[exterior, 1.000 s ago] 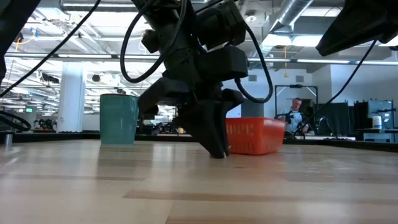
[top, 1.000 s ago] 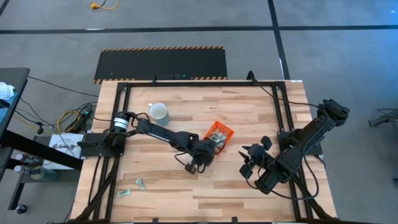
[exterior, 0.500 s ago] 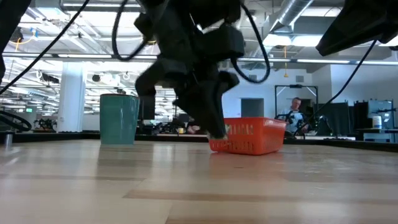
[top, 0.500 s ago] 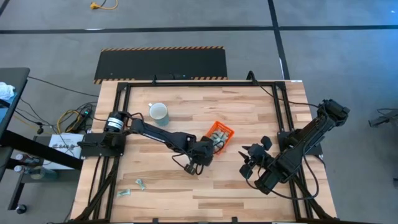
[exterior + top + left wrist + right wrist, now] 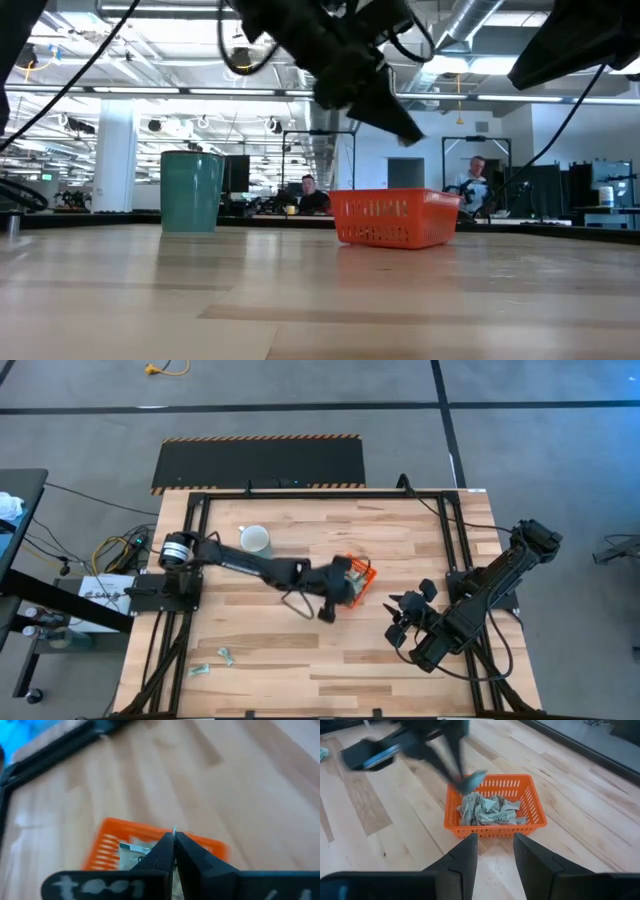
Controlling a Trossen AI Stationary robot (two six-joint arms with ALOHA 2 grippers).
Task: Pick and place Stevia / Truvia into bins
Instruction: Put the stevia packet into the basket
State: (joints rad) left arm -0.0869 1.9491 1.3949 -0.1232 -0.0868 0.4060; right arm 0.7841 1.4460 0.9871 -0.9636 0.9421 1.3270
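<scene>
The sachet [image 5: 472, 780] I carried was pinched between the fingers of my left hand [image 5: 465, 782], held in the air just above the near-left rim of the orange bin [image 5: 532, 800]. From my left wrist I could see only a sliver of it poking out where the two fingers [image 5: 162, 852] met, closed tight on the paper. The bin already held a loose heap of sachets [image 5: 487, 810], pale green and white, lying every way across its floor. A few more sachets [image 5: 212, 662] lay far off near the surface's [image 5: 400, 670] front left corner, well apart from the bin.

I judged I was in the carrying step, at the point of delivery: the packet was up and nearly over the bin, not yet released. The next move called for bringing the hand a little further over the middle of the heap, then parting the fingers so the paper fell inside the low walls rather than onto the rim or the wood beside it.

My right hand [image 5: 492, 850] waited beside the bin on its far side from the mug [image 5: 255, 540], fingers apart, pointed at the bin and holding nothing.
</scene>
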